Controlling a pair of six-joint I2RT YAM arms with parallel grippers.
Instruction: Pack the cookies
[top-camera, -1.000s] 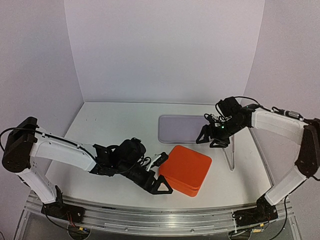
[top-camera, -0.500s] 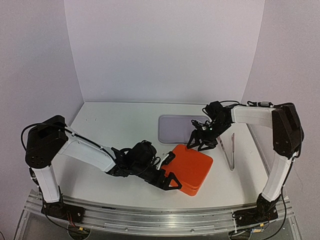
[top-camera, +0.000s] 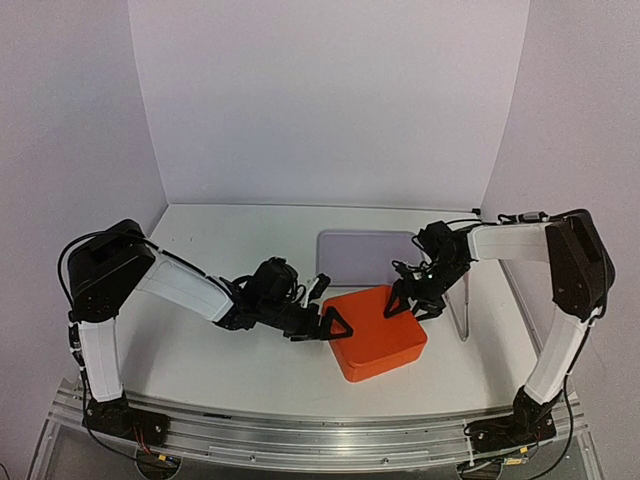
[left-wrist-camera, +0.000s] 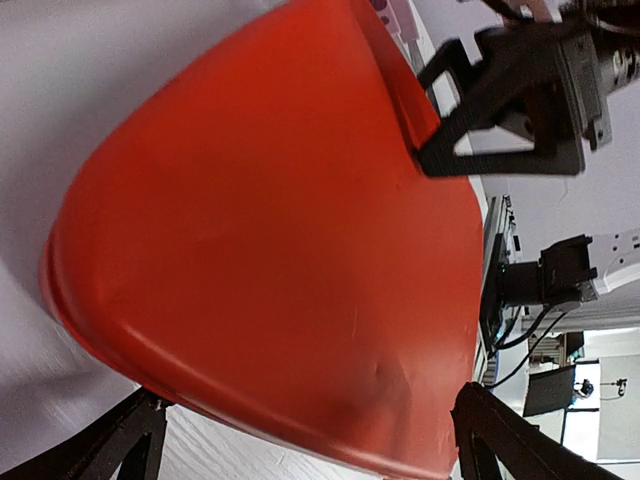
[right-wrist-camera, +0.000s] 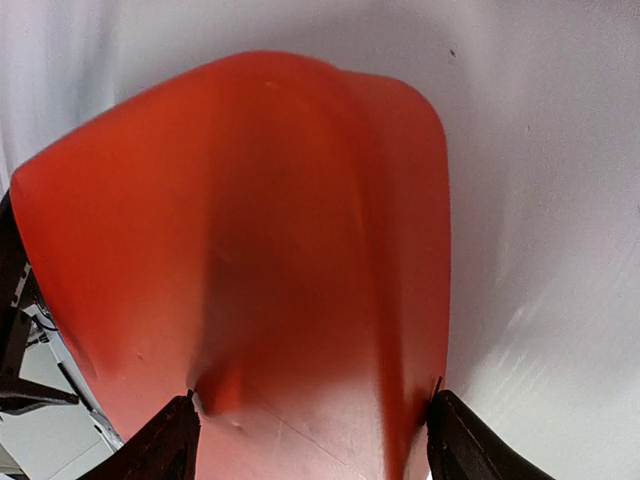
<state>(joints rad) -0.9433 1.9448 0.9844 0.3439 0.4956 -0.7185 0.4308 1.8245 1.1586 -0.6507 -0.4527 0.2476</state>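
Observation:
No cookies show in any view. A closed orange box (top-camera: 378, 335) lies on the white table, between the two arms. My left gripper (top-camera: 332, 308) is open at the box's left edge, its fingers astride that side of the box (left-wrist-camera: 270, 230). My right gripper (top-camera: 413, 305) is on the box's far right corner. In the right wrist view the left fingertip is over the lid and the right one at the box's side, and the lid shows a dark reflection at the left fingertip (right-wrist-camera: 185, 425). The right gripper (left-wrist-camera: 510, 100) also shows beyond the box in the left wrist view.
A flat lavender tray (top-camera: 365, 255) lies just behind the box. A thin clear stand (top-camera: 461, 305) rises to the right of the box, close to the right arm. White walls close the table at the back and sides.
The right gripper came down and left from beside the tray onto the box's far corner. The left gripper swung down to the box's left edge. The box turned and shifted a little.

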